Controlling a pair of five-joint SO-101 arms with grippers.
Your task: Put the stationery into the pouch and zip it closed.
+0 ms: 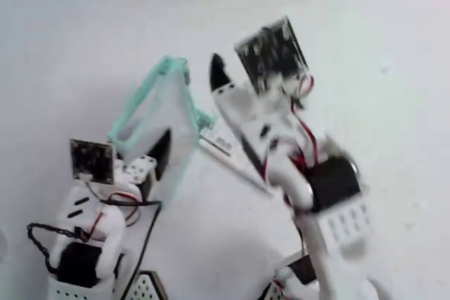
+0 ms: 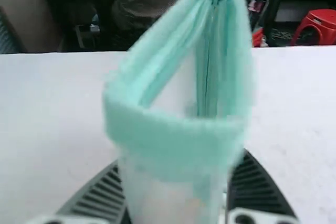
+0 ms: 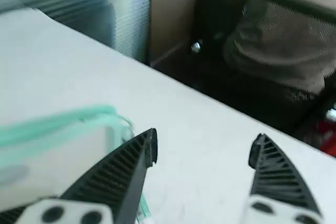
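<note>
Two tools, two different stories. The left tool (image 2: 178,171) is clamped on the translucent pouch with mint-green fabric trim (image 2: 173,129), standing it on edge over the white table (image 1: 70,47) with its mouth gaping open. The right tool (image 3: 202,150) hangs just beside the pouch's far end, jaws spread wide, nothing between them. A pale slim piece of stationery (image 1: 219,144) lies on the table right beside the pouch, partly under the right arm (image 1: 281,152).
</note>
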